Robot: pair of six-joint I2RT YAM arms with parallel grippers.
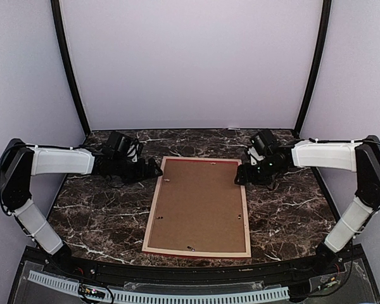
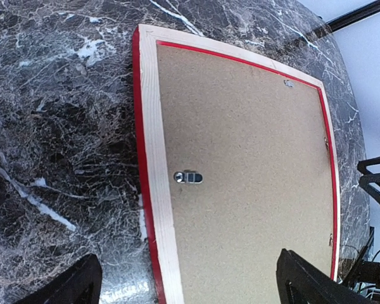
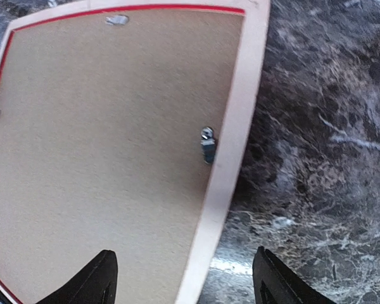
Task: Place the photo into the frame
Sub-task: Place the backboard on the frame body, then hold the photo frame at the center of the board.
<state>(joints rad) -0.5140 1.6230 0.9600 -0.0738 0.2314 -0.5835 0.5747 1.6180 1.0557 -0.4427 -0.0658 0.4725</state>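
Note:
The frame (image 1: 153, 209) lies face down on the dark marble table, its pale wood back up and a thin red edge showing. A brown backing board (image 1: 199, 206) fills it, so the photo is hidden. My left gripper (image 1: 157, 171) hovers at the frame's far left corner. In the left wrist view this left gripper (image 2: 189, 272) is open, its fingers straddling the left rail (image 2: 153, 158). My right gripper (image 1: 240, 176) is at the far right corner. In the right wrist view it (image 3: 185, 266) is open over the right rail (image 3: 231, 145), holding nothing.
Small metal clips (image 2: 189, 177) (image 3: 208, 145) sit on the backing board along the rails. Marble tabletop (image 1: 95, 215) stretches on both sides of the frame. Black poles (image 1: 69, 69) and white walls close the back and sides.

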